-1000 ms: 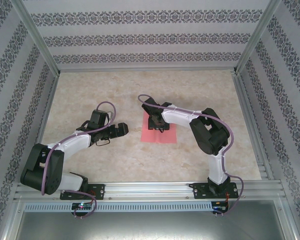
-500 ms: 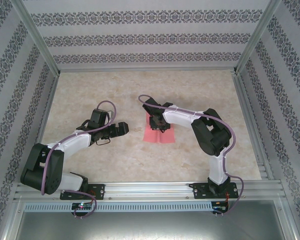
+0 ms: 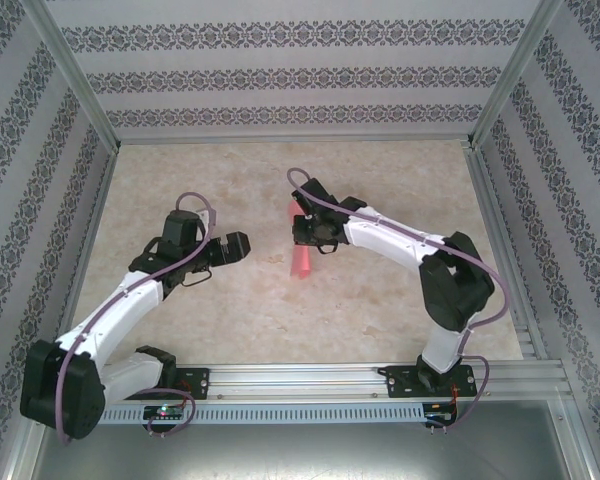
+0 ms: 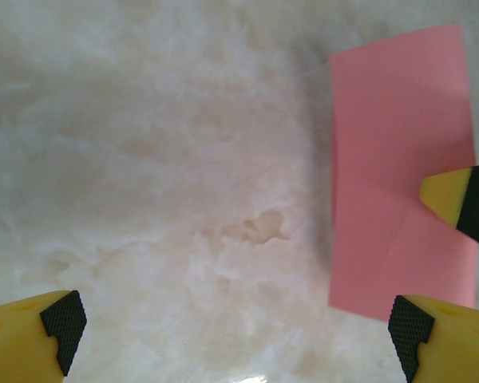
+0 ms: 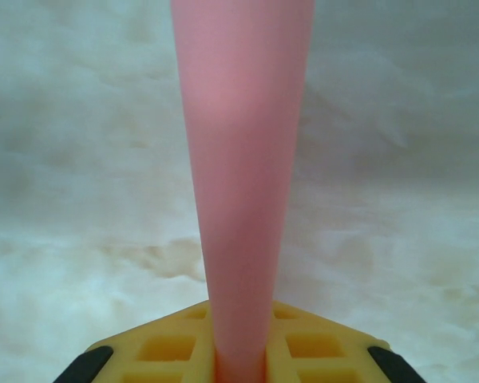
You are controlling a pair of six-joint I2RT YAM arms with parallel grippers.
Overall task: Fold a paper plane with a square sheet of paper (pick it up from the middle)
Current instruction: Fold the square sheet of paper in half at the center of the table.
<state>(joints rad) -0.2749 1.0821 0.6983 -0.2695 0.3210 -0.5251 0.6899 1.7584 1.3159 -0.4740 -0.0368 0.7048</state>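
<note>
Sheet of paper [image 3: 301, 265] in right hand [image 3: 303, 240], seemingly above table [image 3: 400, 190], left hand [image 3: 242, 247] just left

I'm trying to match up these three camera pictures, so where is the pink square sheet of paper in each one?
Top external: square sheet of paper mid-table, a narrow strip pinched in the right gripper.
Left wrist: square sheet of paper, broad face at the right side.
Right wrist: square sheet of paper, a strip up the centre.
Shared landmark: marbled beige tabletop.
</note>
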